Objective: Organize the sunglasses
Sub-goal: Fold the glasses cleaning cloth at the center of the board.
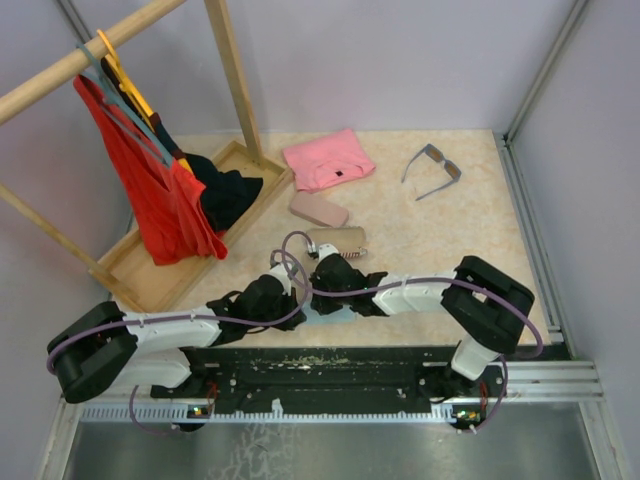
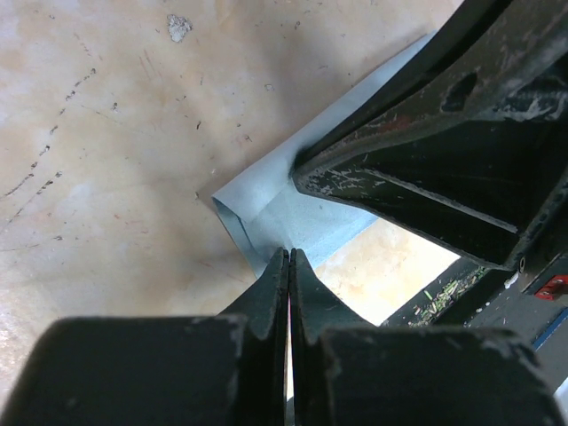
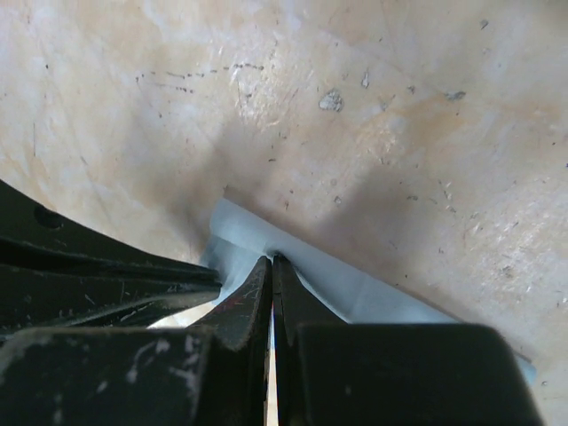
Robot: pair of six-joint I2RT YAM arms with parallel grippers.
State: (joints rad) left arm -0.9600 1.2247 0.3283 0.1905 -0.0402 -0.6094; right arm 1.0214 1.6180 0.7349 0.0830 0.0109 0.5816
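One pair of sunglasses (image 1: 449, 169) with a grey-blue frame and dark lenses lies on the tabletop, well to the right of the folded pink garment (image 1: 328, 158) and apart from it. Both temples are unfolded. The lens front sits at the far side and the temples run toward the near-left.

One pair of sunglasses (image 1: 432, 170) shows plainly. There are two oblong cases, a pink case (image 1: 318, 208) and a tan case (image 1: 337, 238); one light blue cloth (image 2: 266, 209); one folded pink garment (image 1: 328, 158); one wooden tray (image 1: 135, 270); one wooden rack (image 1: 232, 70). At least two pieces hang on it, a red garment (image 1: 150, 190) and a black garment (image 1: 228, 195). There are two arms, the left arm (image 1: 170, 330) and right arm (image 1: 420, 293), and two grippers, the left gripper (image 2: 288, 259) and right gripper (image 3: 271, 262)
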